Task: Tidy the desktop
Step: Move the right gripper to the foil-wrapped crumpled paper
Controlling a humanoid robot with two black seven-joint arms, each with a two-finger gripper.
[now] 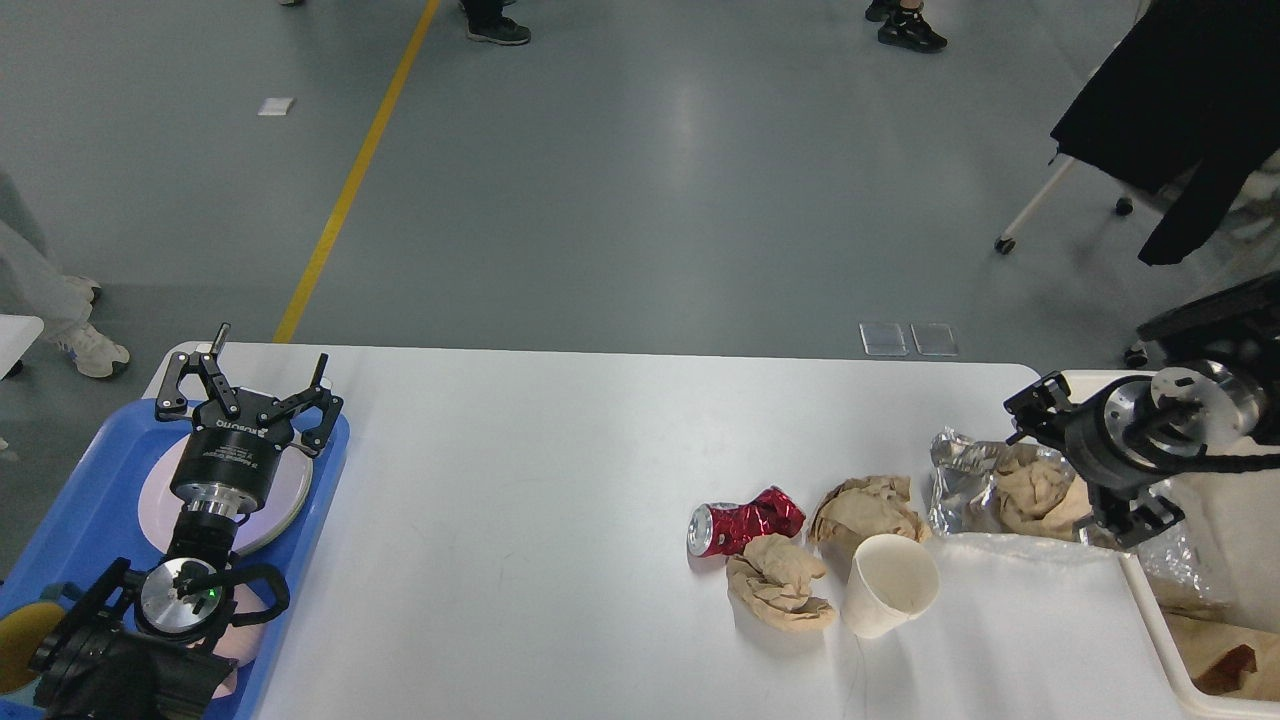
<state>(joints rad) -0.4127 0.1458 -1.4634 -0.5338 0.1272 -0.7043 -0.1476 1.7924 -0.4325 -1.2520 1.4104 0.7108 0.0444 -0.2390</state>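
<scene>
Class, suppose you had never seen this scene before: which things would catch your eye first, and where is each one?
The crushed red can stands out, lying right of centre on the white desktop amid crumpled brown paper and a paper cup. On the far left, a blue tray holds a plate, with the left gripper open above it. At the right edge, the right gripper hangs over a silvery foil bag.

Glossy white desktop (pixel 560 480), dented red metal can (pixel 745 525), crumpled brown paper (pixel 780 590), shiny foil bag (pixel 965 480).
</scene>
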